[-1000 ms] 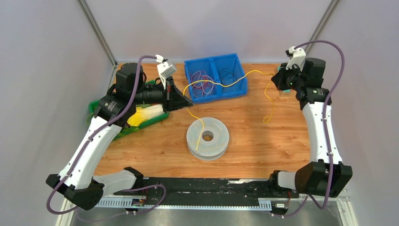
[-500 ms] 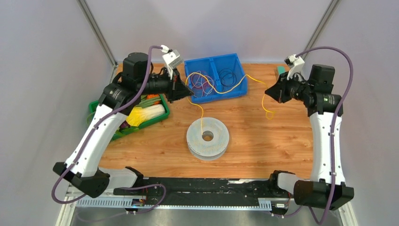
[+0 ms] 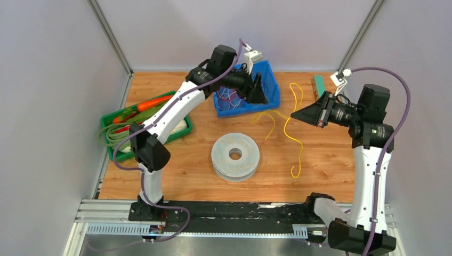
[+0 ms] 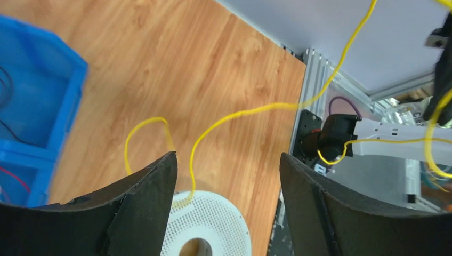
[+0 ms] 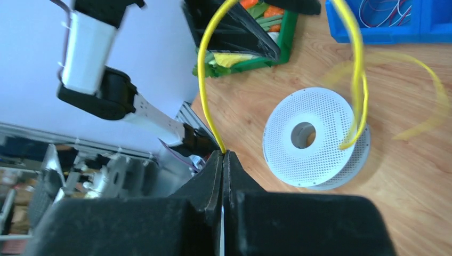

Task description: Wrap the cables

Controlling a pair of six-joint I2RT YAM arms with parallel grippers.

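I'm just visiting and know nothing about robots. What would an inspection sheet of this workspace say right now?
Surface: wooden table.
Job's things: yellow cable hangs in loose loops; none seen wound on the white spool.
Clutter: blue bin of tangled wires; green tray with a carrot and greens; teal block at the far edge.
Hands: left hand open, holding nothing, by the blue bin; right hand shut on the yellow cable.
Cables: purple hose along each arm.
Surroundings: pale walls, metal corner posts.
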